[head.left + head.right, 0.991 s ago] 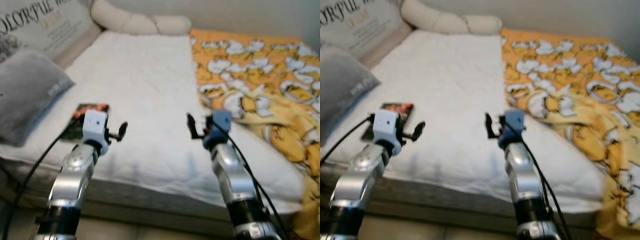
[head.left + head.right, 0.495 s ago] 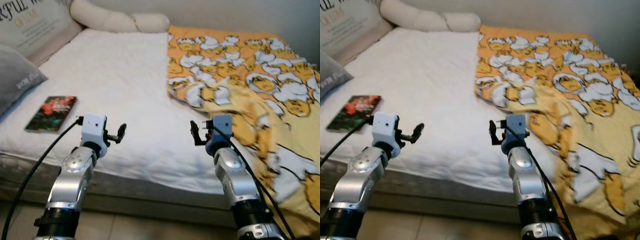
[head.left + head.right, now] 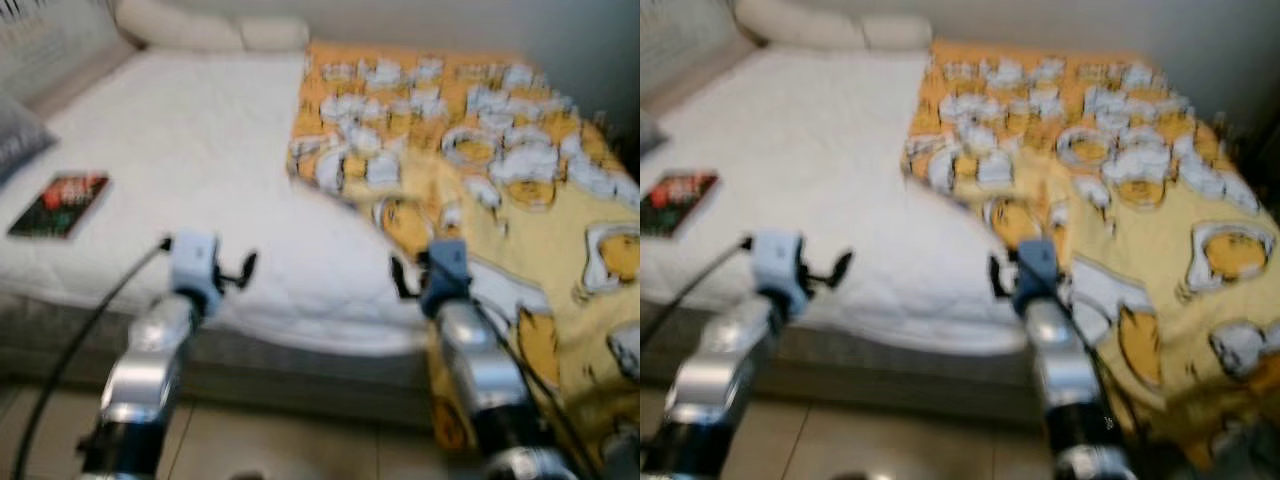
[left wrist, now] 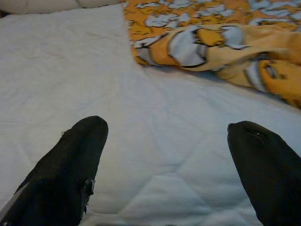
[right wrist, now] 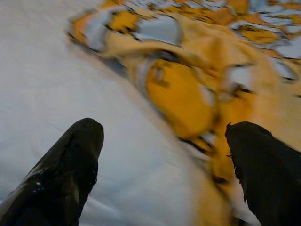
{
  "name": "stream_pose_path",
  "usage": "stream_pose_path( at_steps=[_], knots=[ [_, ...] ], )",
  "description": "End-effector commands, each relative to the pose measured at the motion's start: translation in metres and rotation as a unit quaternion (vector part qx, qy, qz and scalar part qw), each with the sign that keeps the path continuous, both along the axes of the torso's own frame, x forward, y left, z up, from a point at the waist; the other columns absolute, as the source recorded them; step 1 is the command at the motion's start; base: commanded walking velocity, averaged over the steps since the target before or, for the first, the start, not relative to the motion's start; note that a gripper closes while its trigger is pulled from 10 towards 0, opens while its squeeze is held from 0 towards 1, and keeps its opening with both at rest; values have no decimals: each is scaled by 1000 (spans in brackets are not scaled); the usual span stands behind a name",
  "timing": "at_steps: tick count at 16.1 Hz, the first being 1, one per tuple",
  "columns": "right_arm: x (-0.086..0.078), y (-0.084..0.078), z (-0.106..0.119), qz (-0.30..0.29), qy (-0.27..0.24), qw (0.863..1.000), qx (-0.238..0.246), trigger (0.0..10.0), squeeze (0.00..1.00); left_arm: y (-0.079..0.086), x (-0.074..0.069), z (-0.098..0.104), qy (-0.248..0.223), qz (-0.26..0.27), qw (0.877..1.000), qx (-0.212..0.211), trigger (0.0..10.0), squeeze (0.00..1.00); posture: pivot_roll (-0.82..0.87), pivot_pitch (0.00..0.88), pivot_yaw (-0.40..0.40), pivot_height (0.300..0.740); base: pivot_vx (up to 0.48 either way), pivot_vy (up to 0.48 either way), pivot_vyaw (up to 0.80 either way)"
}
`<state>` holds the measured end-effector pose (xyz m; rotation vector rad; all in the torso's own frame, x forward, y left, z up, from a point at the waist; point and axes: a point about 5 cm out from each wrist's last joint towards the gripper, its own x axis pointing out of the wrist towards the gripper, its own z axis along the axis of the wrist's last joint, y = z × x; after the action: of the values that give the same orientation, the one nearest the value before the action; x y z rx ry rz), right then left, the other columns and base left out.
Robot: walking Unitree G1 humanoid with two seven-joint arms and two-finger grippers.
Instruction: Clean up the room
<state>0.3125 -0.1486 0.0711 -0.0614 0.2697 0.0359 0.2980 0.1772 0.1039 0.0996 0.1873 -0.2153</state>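
Bedroom, pale wall at the back, tiled floor at the near edge, everything a bit smeary in the head views. Left pincer (image 3: pixel 243 270) held out in front over the near edge of the bed (image 3: pixel 200 150), fingers (image 4: pixel 70 174) spread wide in its wrist view with nothing between them but white quilted sheet. Right pincer (image 3: pixel 400 278) same deal, gaping and empty, parked right where the white sheet meets the yellow-orange blanket (image 3: pixel 500 170); fingers (image 5: pixel 66 174) straddling a bunched fold of that blanket in its wrist view. Further out: blanket rumpled over the robot's right half of the bed, its near end spilling down over the bed's front edge, inner edge folded back on itself. Off to the left and well apart from both pincers, a book (image 3: pixel 58 204) with a dark red cover lying flat on the sheet near the bed's edge. Beyond that, a grey pillow (image 3: pixel 18 140) at the left margin and a long cream bolster (image 3: pixel 205 30) along the head of the bed. Looks like the approach stage, nothing grabbed yet. Best guess for next: reaching the right pincer forward and down onto that bunched blanket edge and closing on a fold, so it can be pulled straight. Book probably waiting for a later pass.
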Motion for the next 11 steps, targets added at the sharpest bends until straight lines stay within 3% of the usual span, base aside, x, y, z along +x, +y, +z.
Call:
stream_pose_path(
  at_steps=[1,5,11],
  knots=[
    [2,2,3,-1,-2,1000,-6,10000,0,4,2,7,-11,2,1000,6,10000,1000,64,0,2,740,0,0,0],
    [3,4,3,6,0,1000,-5,10000,0,4,3,7,-12,-1,1000,3,10000,1000,64,0,3,740,0,0,0],
    [2,10,4,19,3,1000,6,10000,0,4,2,7,-10,-3,1000,-3,10000,1000,67,0,3,740,319,0,0]
  ],
)
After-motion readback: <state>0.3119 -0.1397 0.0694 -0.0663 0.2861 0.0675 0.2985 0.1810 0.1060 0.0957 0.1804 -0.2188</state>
